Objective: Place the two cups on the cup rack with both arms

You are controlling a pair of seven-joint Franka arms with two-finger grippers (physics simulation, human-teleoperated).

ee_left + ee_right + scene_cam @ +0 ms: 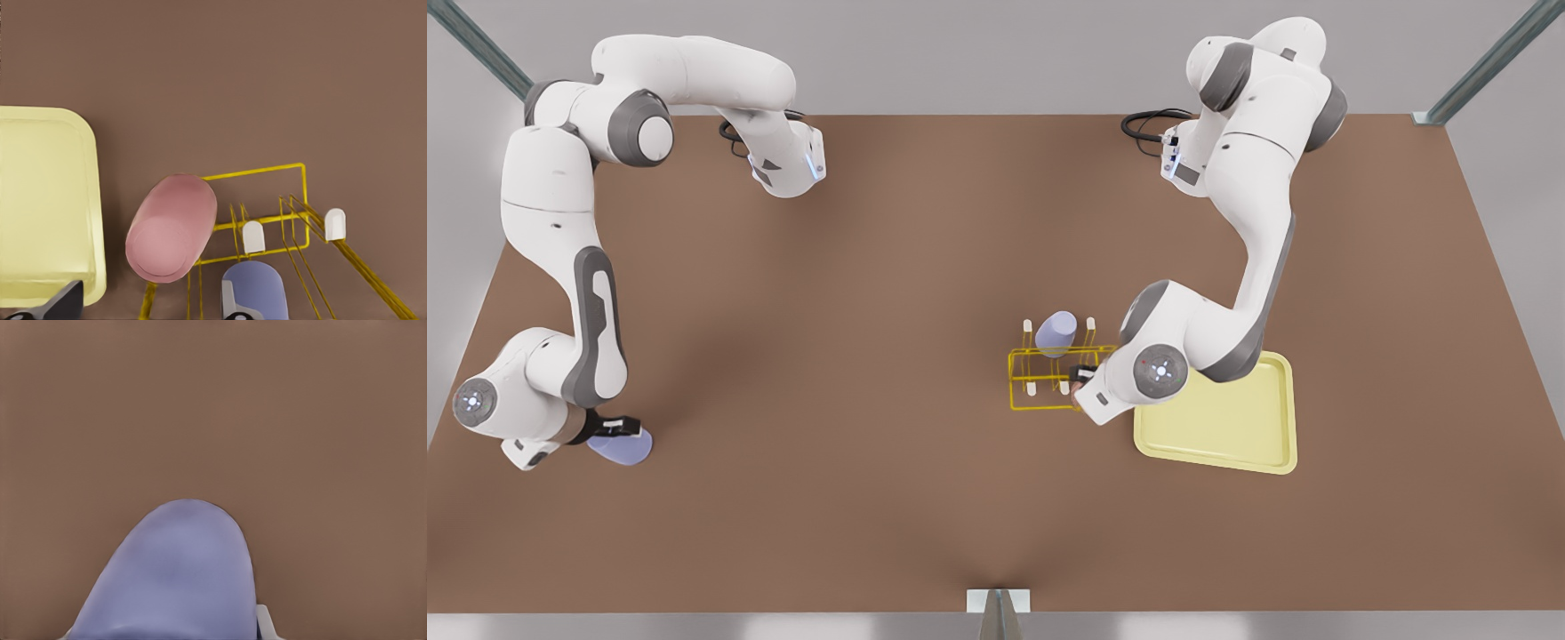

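Front view: my left gripper is open by the pink cup at the yellow rack; my right gripper grasps a lavender cup far off over the table.

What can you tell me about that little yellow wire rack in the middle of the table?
The bright-yellow thin-wire cup rack is a small open frame with upright white-tipped pegs, standing on the brown table beside the pale-yellow flat tray. A lavender tumbler sits upturned on one peg. The left gripper is at its edge, where a salmon-pink tumbler shows.
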